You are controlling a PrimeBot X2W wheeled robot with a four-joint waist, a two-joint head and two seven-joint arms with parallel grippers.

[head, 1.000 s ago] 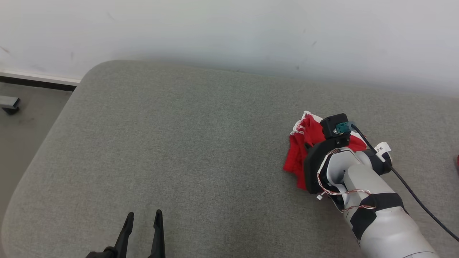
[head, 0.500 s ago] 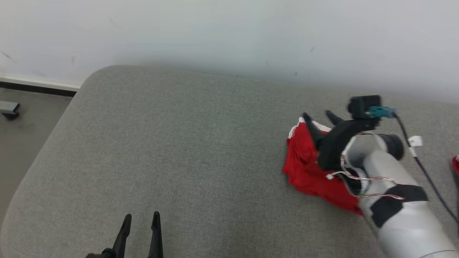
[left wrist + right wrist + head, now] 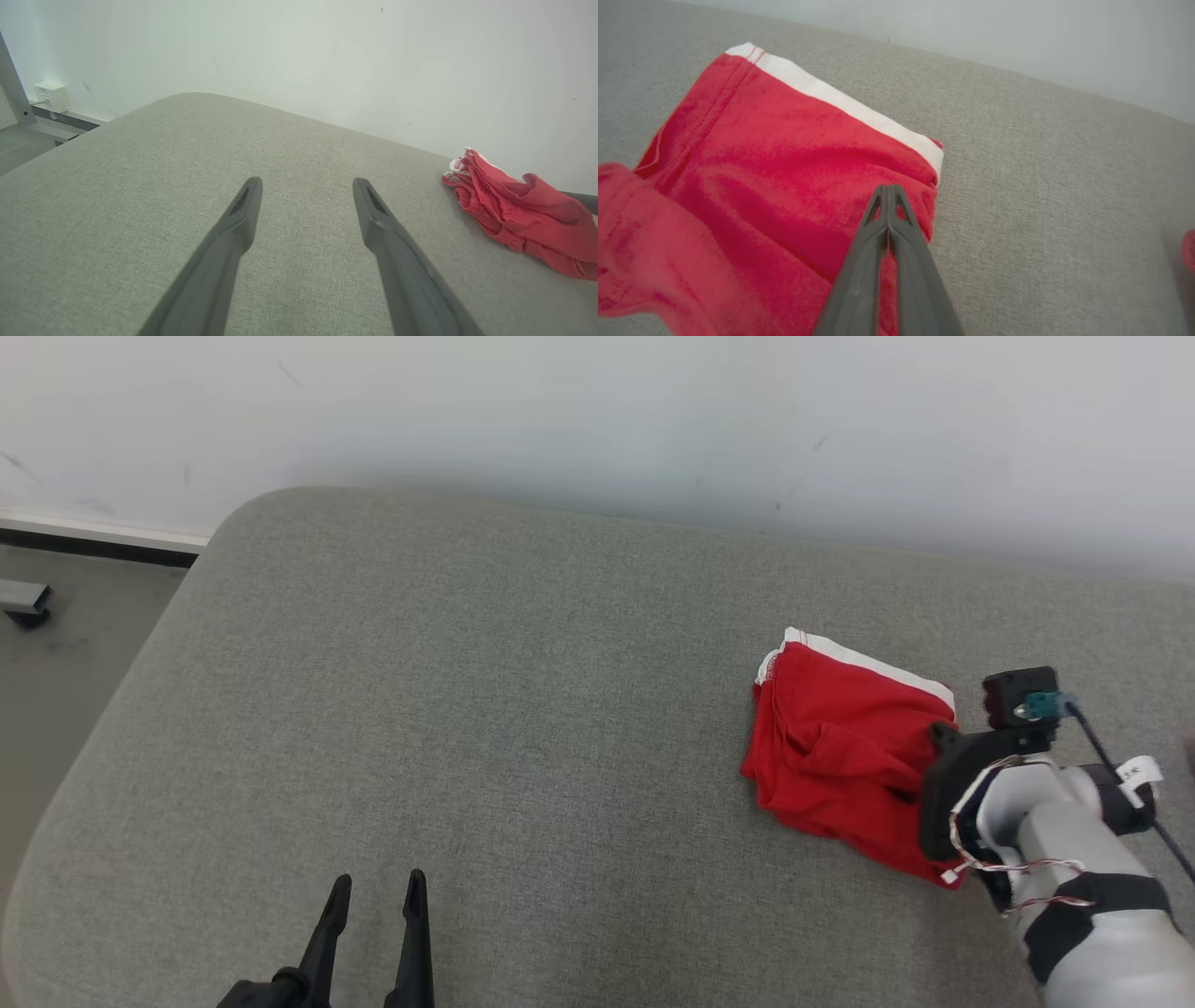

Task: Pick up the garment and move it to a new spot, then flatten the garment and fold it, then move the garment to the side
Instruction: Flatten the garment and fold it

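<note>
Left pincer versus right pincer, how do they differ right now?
The left pincer stands open; the right pincer is shut, fingers pressed together. The left pincer hangs over bare grey cushion; the right pincer's tips lie over the red garment, near its white-banded edge. Both have long dark tapering fingers.
</note>
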